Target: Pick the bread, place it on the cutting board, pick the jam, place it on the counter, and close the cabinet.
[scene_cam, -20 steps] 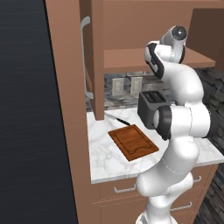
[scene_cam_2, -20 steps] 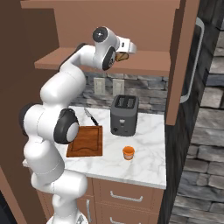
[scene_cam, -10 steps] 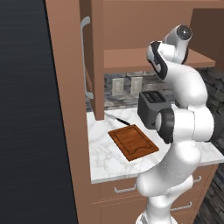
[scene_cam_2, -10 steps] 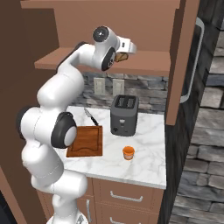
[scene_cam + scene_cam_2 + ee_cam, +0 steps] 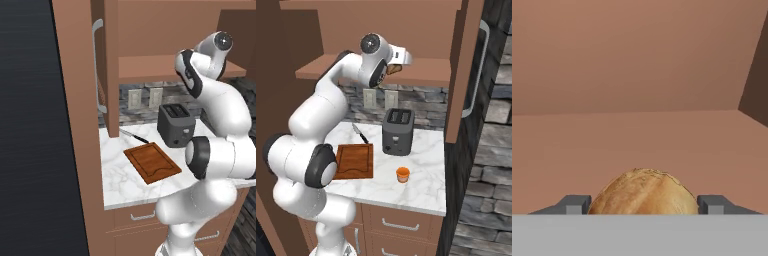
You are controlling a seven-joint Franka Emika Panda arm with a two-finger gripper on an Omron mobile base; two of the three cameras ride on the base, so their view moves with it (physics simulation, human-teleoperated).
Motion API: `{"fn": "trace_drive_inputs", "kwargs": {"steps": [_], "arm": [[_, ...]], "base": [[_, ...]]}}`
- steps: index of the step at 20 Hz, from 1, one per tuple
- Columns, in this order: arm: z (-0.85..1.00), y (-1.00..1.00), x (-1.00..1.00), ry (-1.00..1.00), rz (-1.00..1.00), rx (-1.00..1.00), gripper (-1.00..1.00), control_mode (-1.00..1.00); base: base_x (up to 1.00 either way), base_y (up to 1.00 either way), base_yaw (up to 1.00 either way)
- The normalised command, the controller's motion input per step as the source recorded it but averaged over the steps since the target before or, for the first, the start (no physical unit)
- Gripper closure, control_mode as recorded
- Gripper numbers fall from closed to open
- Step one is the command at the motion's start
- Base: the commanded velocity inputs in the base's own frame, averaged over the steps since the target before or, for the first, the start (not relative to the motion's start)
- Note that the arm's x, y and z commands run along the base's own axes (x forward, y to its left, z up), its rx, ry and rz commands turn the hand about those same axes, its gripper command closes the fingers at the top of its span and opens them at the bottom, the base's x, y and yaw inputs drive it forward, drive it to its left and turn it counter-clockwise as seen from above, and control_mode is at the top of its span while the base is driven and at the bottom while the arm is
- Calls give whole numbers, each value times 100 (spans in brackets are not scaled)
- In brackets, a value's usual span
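The bread (image 5: pixel 643 192), a rounded tan-brown loaf, lies on the brown cabinet shelf (image 5: pixel 423 77) between my fingertips (image 5: pixel 576 204), which press against both of its sides. My gripper (image 5: pixel 397 61) reaches into the open cabinet, shut on the bread (image 5: pixel 395 69). Below, the reddish-brown cutting board (image 5: pixel 152 162) (image 5: pixel 354 161) lies bare on the white marble counter (image 5: pixel 426 190). The orange jam (image 5: pixel 402 174) jar stands on the counter in front of the toaster. The cabinet doors (image 5: pixel 80 100) (image 5: pixel 463 65) stand open.
A dark toaster (image 5: pixel 397 131) (image 5: pixel 175 125) stands behind the board, under the shelf. A knife (image 5: pixel 360 134) (image 5: pixel 135 135) lies at the board's far side. Wooden drawers (image 5: pixel 401 222) run below the counter, and a stone wall is at the right.
The arm's upper joints have swung a little to the right in the left base view. The hand has drawn back a little with the bread toward the shelf's front.
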Motion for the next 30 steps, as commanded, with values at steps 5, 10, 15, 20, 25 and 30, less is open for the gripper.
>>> {"fn": "trace_drive_inputs", "kwargs": {"steps": [5,10,15,20,25,30], "arm": [[0,0,-50,-2,0,0,100,-100],[4,0,-50,0,0,0,100,-100],[0,0,-59,1,0,0,100,-100],[0,0,-64,1,0,0,100,-100],[0,0,-67,3,0,0,100,-100],[0,0,-68,6,0,0,100,-100]], "base": [[0,0,0],[0,0,0],[0,0,0],[0,0,0],[0,0,0],[0,0,0]]}}
